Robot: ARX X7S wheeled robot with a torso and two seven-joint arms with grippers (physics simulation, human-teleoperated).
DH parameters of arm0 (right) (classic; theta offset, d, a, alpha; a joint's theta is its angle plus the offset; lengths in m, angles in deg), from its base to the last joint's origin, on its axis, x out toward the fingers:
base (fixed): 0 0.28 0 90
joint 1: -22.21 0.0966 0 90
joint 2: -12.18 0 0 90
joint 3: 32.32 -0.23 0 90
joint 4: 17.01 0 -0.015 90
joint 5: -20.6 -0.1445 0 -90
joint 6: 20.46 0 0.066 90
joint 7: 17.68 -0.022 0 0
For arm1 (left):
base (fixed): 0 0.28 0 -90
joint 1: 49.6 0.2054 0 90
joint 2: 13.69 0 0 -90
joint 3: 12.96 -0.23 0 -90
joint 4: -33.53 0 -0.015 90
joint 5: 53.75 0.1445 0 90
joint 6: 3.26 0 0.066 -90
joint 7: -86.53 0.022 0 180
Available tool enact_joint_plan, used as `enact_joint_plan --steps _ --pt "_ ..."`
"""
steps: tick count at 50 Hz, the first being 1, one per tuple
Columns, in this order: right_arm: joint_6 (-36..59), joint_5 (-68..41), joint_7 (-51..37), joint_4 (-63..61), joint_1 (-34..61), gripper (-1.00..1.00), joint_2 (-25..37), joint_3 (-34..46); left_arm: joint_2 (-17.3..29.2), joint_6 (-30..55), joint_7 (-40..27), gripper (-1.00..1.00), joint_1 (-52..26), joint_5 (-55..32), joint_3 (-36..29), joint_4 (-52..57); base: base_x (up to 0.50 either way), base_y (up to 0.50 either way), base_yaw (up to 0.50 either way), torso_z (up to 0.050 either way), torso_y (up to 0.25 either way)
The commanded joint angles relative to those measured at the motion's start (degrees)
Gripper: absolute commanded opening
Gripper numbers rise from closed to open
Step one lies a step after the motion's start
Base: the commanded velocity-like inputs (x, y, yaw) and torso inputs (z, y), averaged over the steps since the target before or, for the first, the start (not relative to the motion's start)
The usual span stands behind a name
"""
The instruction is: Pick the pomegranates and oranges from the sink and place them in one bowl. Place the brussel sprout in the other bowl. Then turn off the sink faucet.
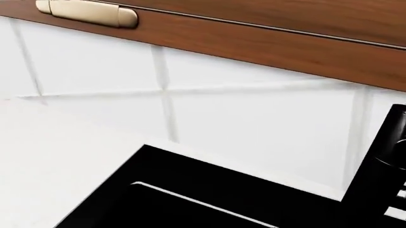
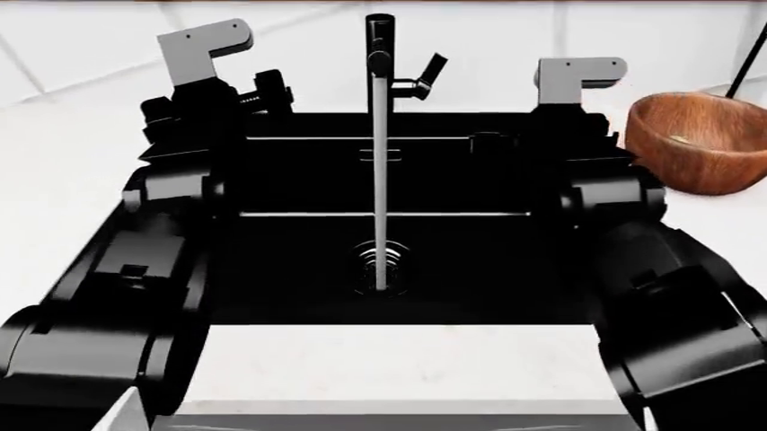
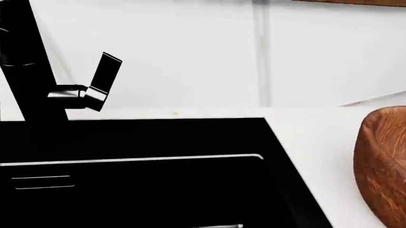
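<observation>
Both arms reach over the sink (image 2: 300,260), one at each side edge. The left gripper (image 2: 258,94) and the right gripper (image 2: 563,135) are dark against the black basin, so I cannot tell whether either is open or closed. The sink faucet (image 2: 380,54) stands between the two hands, water streaming down to the drain (image 2: 381,262), its lever (image 3: 101,80) tilted up. A wooden bowl (image 2: 699,139) sits on the counter (image 2: 396,368) just outside the right hand; no fruit shows

Wooden bowl (image 2: 700,142) cut by the head view's edge; both arms' jaws hidden.
</observation>
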Motion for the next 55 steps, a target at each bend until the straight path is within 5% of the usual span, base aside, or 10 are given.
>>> enact_joint_plan --steps 1,47,55 --pt "0.3 8.6 0.6 0.4 -0.3 1.0 -0.9 -6.4 -0.3 0.4 2.3 1.0 0.0 10.2 10.6 -0.3 0.5 0.0 0.0 0.0 0.0" --pt "1.6 23.8 3.9 0.5 -3.8 1.0 -2.1 -20.9 -0.9 -3.6 8.4 1.0 0.6 15.4 15.8 -0.2 0.5 0.0 0.0 0.0 0.0" --pt "0.4 26.4 5.4 0.5 -4.0 1.0 -2.7 -24.1 -0.9 -3.2 9.2 1.0 1.2 16.2 15.4 -0.2 0.0 0.0 0.0 0.0 0.0"
